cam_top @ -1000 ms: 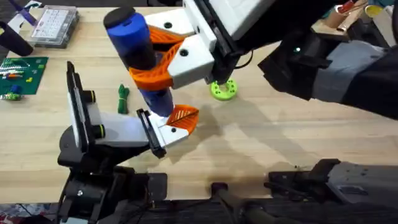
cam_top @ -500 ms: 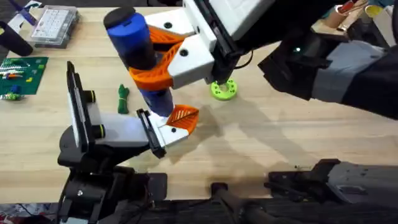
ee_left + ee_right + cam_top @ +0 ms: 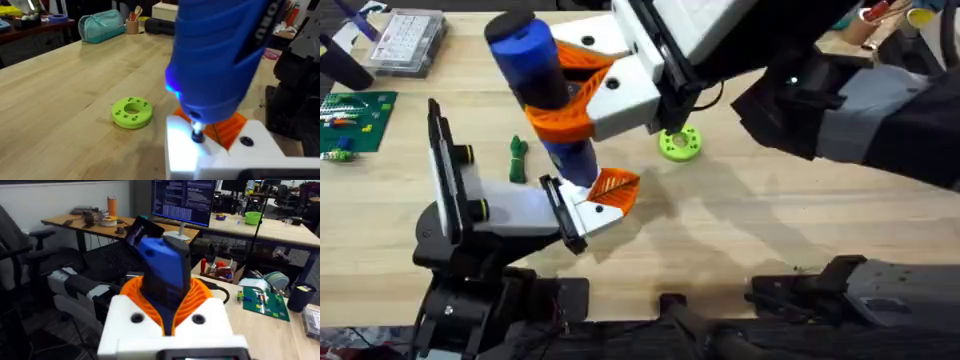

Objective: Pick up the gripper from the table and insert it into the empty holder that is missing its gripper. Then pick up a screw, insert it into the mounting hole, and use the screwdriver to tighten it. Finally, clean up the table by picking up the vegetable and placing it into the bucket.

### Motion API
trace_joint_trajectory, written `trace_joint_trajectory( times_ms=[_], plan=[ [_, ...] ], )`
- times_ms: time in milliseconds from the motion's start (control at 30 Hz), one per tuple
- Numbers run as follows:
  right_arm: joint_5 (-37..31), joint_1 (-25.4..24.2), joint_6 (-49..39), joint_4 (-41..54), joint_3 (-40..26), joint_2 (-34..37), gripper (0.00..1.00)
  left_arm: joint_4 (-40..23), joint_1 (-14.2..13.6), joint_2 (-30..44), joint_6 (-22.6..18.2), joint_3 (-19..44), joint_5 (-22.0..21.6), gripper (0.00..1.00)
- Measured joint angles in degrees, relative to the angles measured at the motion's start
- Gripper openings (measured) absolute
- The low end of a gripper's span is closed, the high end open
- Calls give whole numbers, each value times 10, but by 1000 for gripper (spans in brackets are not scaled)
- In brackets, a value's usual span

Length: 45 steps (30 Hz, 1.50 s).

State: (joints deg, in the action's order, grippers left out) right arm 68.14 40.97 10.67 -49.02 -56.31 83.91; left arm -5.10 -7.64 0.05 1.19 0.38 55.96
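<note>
My right gripper [image 3: 565,95], white with orange ribbed pads, reaches in from the upper right and is shut on the blue screwdriver [image 3: 535,70], holding it upright. The silver bit [image 3: 196,134] presses down onto the white gripper piece [image 3: 598,208] with an orange pad, which sits on the black holder [image 3: 560,215] of the pale grey left arm. Blue light glows at the screwdriver [image 3: 220,60] nose. The screw is hidden under the bit. The dark green vegetable [image 3: 517,158] lies on the table [image 3: 770,220], left of the screwdriver. The bucket stands at the far left, by the green board.
A lime-green disc with holes [image 3: 679,143] lies just right of the work spot. A clear compartment box [image 3: 408,40] and a green board [image 3: 355,120] sit at the far left. My right arm's dark bulk spans the upper right.
The screwdriver's top has leaned very slightly to the left in my right gripper. My right gripper and arm have also shifted slightly to the left; nothing else has moved.
</note>
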Motion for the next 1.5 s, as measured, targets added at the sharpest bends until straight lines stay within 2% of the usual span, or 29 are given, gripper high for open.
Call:
trace_joint_trajectory(
  times_ms=[1500],
  plan=[
    [5,0,4,12,0,0,51,0,0,0,4,0,4,16]
  ],
)
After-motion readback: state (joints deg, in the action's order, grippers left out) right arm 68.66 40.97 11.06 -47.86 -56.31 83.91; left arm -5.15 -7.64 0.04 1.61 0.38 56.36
